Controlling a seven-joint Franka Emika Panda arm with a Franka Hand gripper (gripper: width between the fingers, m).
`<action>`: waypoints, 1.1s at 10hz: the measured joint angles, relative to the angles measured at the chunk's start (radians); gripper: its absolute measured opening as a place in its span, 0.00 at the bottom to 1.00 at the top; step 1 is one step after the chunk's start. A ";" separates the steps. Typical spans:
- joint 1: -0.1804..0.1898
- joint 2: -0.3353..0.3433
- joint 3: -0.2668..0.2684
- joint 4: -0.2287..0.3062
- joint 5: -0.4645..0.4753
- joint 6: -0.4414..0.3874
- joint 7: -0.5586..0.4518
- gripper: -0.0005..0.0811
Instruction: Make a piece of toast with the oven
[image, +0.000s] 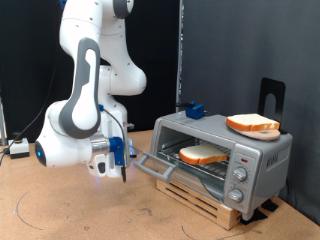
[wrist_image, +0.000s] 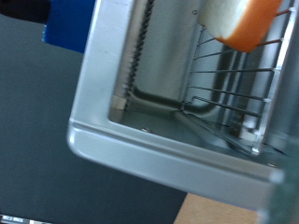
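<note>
Hidden or unclear: in the exterior view the two-finger gripper (image: 122, 176) is small and dark below the blue and white hand; its fingers blur together, so I cannot tell how far apart they stand or whether they hold anything. The wrist view shows no fingers at all.
Cut off: the wrist view crops the small boxy silver countertop toaster oven (wrist_image: 140, 121) to one front corner, and the flat squarish slice of bread with pale face and orange-tan crust (wrist_image: 245, 21) to one crust edge at the picture's border. A blurred blue shape (wrist_image: 70, 23) behind the oven cannot be made out there.
Gripper: at about nine o'clock of the oven in the exterior view, just beside the free edge of the dropped glass door (image: 152, 166); whether it touches the door is unclear.
Slice: lies flat on the wire rack (image: 205, 166) inside the oven (image: 225, 160), at about three o'clock from the fingers, apart from them with the open door between.
Door: open, hanging outward towards the arm.
Second slice: a near-identical pale slice (image: 252, 124) rests on the oven's roof, at two o'clock from the gripper, well apart.
Small blue block (image: 193, 110): on the roof's far corner.
Base: slatted wooden pallet (image: 205, 196) under the oven, on a brown table (image: 90, 215).
</note>
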 joint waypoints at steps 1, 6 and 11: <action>0.005 -0.022 0.011 -0.017 0.008 -0.007 0.018 1.00; 0.049 -0.145 0.073 -0.128 0.043 0.003 0.081 1.00; 0.080 -0.292 0.131 -0.247 0.121 0.088 0.206 1.00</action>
